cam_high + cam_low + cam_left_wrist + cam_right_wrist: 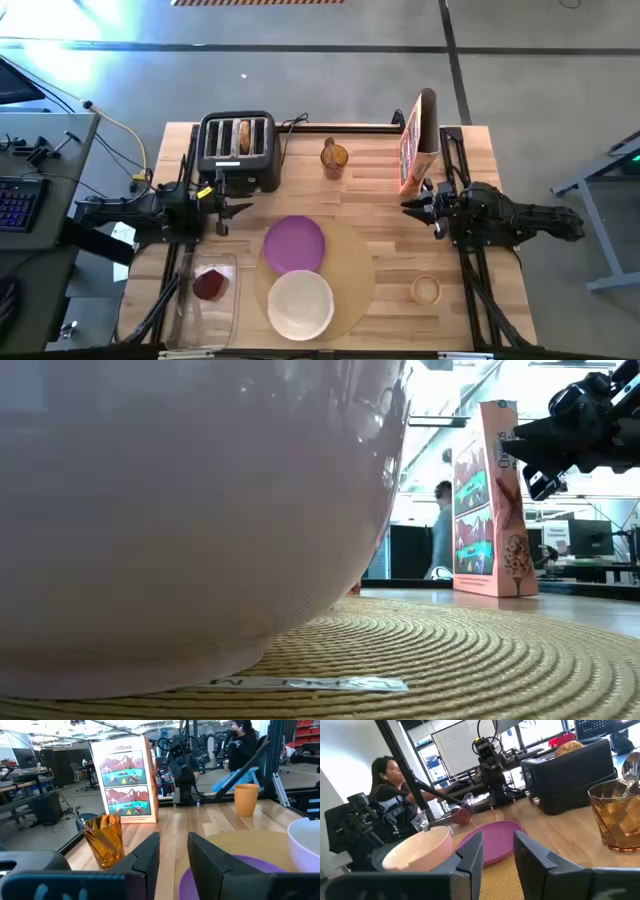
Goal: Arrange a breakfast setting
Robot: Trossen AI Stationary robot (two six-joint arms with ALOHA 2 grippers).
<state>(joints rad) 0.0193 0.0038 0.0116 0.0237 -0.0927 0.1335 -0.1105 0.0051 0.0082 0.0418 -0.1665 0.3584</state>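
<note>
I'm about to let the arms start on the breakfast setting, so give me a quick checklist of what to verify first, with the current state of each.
1. Round tan placemat flat on table: ok.
2. Small purple plate and white bowl on placemat, both empty: ok.
3. Toasted bagel in black toaster, upright: ok.
4. Dark red food piece in clear plastic container: ok.
5. Left gripper and right gripper holding nothing, fingers slightly apart: ok.
6. Metal spoon location: cannot tell.

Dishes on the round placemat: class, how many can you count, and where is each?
2. The purple plate lies on the placemat's toaster-side edge; the white bowl sits beside it, nearer the table's front. None appears hidden.
</note>
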